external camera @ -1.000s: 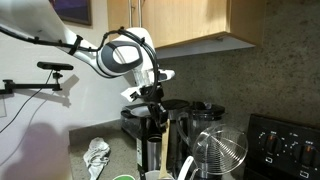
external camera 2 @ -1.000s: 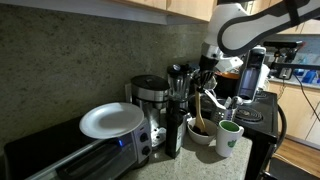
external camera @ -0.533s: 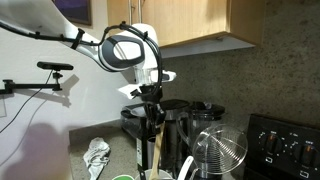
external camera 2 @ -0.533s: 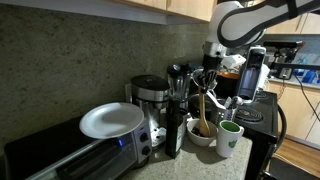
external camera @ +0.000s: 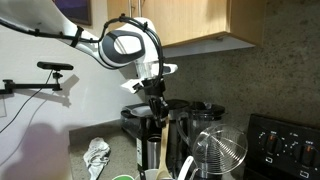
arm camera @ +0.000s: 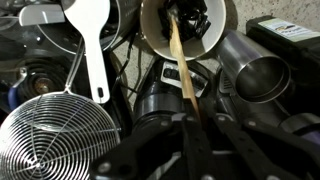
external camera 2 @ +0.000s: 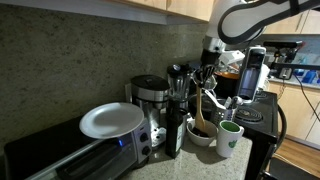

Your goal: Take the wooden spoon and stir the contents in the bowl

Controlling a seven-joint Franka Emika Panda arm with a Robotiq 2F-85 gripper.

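My gripper point(external camera: 156, 97) is shut on the upper handle of the pale wooden spoon point(external camera: 160, 135), which hangs nearly upright beneath it. In an exterior view the gripper point(external camera 2: 207, 78) holds the spoon point(external camera 2: 202, 110) with its head down inside the white bowl point(external camera 2: 197, 138) on the counter. In the wrist view the handle point(arm camera: 182, 65) runs from between my fingers point(arm camera: 196, 135) down into the bowl point(arm camera: 152, 42), whose contents look dark. The spoon's head is partly hidden among them.
A wire-mesh basket point(arm camera: 58, 132) and a white spatula point(arm camera: 92, 45) lie beside the bowl. A steel cup point(arm camera: 256, 70), a white cup point(external camera 2: 229, 138), a coffee maker point(external camera 2: 150, 100) and a plate point(external camera 2: 110, 120) on a toaster oven crowd the counter. A stove point(external camera: 290, 145) stands nearby.
The gripper has risen slightly with the spoon, moving its head within the bowl. The grip stays the same.
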